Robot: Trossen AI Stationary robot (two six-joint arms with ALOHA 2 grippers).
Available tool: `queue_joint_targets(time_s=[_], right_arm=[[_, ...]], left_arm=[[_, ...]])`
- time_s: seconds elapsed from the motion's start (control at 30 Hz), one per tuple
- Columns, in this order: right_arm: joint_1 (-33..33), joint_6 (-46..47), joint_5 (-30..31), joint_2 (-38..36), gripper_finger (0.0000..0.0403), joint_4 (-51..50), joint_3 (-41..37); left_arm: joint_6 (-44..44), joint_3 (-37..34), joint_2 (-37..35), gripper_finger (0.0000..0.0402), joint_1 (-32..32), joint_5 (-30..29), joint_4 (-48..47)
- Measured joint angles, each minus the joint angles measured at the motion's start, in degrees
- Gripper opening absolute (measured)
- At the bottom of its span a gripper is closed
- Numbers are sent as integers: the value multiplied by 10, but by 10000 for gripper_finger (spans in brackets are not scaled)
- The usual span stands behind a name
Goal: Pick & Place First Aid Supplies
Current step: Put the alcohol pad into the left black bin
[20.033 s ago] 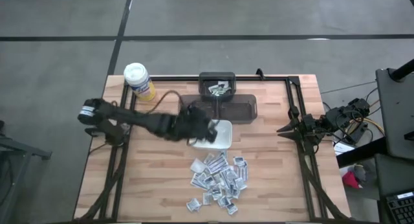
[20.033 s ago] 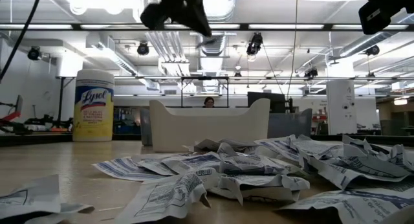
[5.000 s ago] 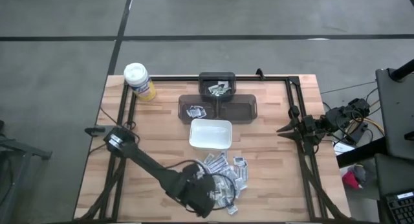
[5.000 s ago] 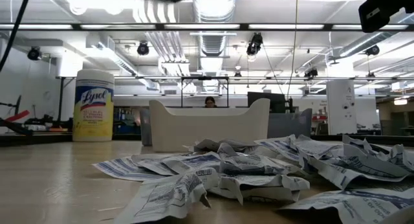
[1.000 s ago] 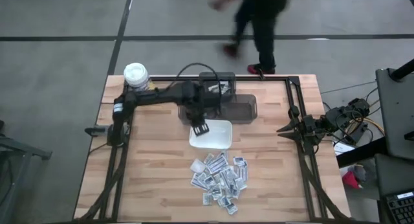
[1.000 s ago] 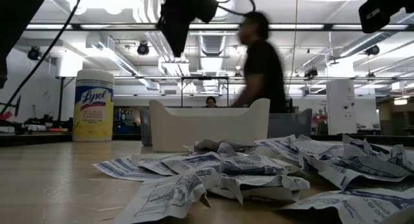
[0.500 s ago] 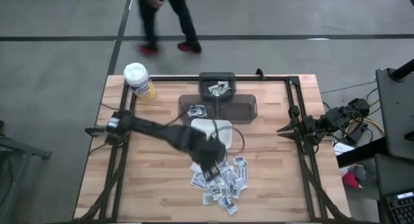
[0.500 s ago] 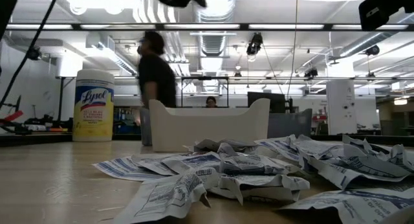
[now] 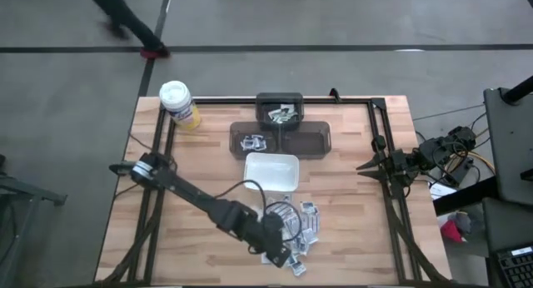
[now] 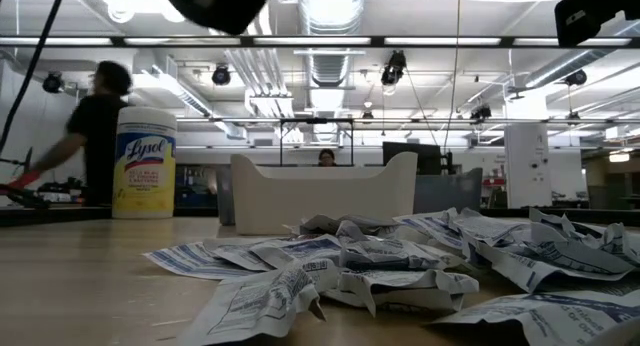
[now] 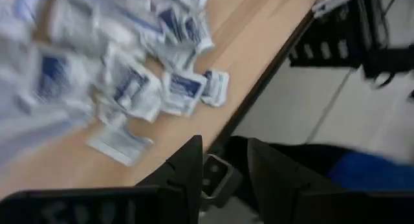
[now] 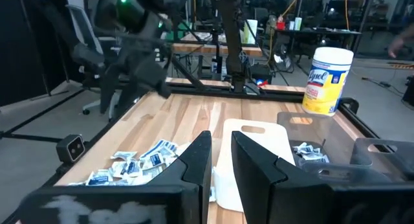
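The left gripper (image 9: pixel 279 253) hung over the near edge of the heap of small flat white and grey packets with bluish print (image 9: pixel 291 228), which lay on the light wooden table (image 9: pixel 200 171), close to the edge far from the white rectangular dish (image 9: pixel 271 171). Most of the heap lay from the gripper toward the dish, only a few loose packets were under it or just beside it. I judged that the next move had to be a short drop down onto one of these loose packets. The packets lay in many directions, so no common long axis could be read.

The left arm stretched low and diagonal across the table, its wrist bent down. Its fingers (image 11: pixel 187 162) stood with a narrow gap, and nothing was between them. The right gripper (image 12: pixel 220 153) waited at the table's right side, well apart from the heap, also narrow and empty. Clearly the left arm was the nearer one.

A few packets already lay in the dark plastic trays (image 9: pixel 281 138) beyond the dish.
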Motion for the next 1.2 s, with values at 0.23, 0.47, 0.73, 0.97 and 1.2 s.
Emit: queue_joint_targets(time_s=[0.23, 0.47, 0.73, 0.97, 1.2], right_arm=[[0, -2, 0, 0, 59, 0, 0], [0, -2, 0, 0, 59, 0, 0], [0, -2, 0, 0, 59, 0, 0], [0, -9, 0, 0, 59, 0, 0], [0, -47, 0, 0, 59, -1, 0]], left_arm=[[-166, -66, 0, 115, -22, -12, 104], [-256, -70, 0, 115, -41, -47, 111], [-267, -68, 22, 115, -51, -125, 91], [-274, -66, 57, 115, -51, -108, 98], [-274, -68, 61, 115, -51, -106, 97]])
